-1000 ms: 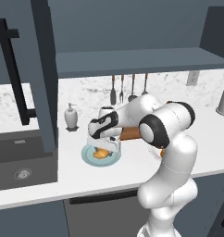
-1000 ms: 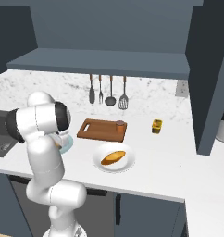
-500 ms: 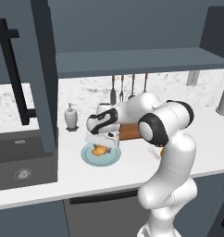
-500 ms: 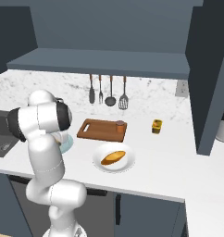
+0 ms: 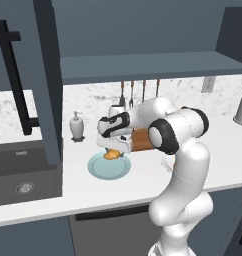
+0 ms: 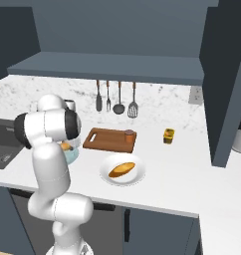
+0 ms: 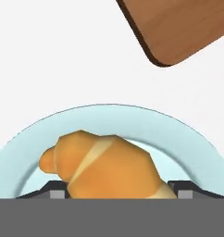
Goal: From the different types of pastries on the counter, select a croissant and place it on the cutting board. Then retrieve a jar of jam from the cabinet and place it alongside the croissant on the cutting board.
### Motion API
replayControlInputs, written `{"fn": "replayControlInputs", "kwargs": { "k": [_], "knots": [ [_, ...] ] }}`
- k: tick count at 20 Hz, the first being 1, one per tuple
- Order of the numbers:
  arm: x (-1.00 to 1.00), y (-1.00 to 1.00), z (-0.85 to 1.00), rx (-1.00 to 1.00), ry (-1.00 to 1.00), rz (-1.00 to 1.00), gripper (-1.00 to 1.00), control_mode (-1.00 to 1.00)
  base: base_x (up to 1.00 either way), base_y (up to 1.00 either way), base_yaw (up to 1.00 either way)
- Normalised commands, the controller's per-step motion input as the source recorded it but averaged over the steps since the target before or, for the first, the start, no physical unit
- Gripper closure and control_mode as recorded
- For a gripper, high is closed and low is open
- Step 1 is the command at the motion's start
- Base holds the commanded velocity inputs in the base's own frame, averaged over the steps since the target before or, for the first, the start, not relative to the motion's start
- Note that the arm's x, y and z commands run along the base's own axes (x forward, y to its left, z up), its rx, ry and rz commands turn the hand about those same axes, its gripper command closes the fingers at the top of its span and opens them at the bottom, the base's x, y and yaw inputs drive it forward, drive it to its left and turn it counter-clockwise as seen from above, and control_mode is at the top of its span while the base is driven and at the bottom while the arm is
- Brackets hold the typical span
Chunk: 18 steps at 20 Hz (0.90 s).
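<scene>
Croissant (image 7: pixel 107 164) sits between your two jaws, right over the light-blue plate (image 5: pixel 109 166). You can see the jaws pressed on its two sides, so they are clamped on the croissant. Start with the big things: the white tabletop (image 6: pixel 177 174) runs long under the dark cabinet (image 6: pixel 112 67). On the tabletop lies the brown cutting board (image 6: pixel 110 140), and a small brown cup-like thing (image 6: pixel 129 135) stands on its right end. Near the front you see a white dish (image 6: pixel 123 170) with the long golden bun (image 6: pixel 121 169) lying in it. A small orange jar (image 6: pixel 168 135) stands on the tabletop to the right of the board. A white soap pump bottle (image 5: pixel 76 126) stands left of the blue plate. You cannot tell if the croissant touches the plate.
</scene>
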Motion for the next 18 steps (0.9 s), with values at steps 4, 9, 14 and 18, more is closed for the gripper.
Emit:
{"fn": "replayControlInputs", "kwargs": {
  "k": [4,9,14,18],
  "knots": [
    [0.41,-0.44,0.04,-0.04,0.0,0.0,1.0,-1.0,0.0,0.0,0.0],
    [0.25,-0.44,0.09,-0.08,0.0,0.0,1.0,-1.0,0.0,0.0,0.0],
    [0.28,-0.51,0.07,-0.07,0.0,0.0,1.0,-1.0,0.0,0.0,0.0],
    [0.2,-0.57,0.02,-0.08,0.0,0.0,1.0,-1.0,0.0,0.0,0.0]
  ]
}}
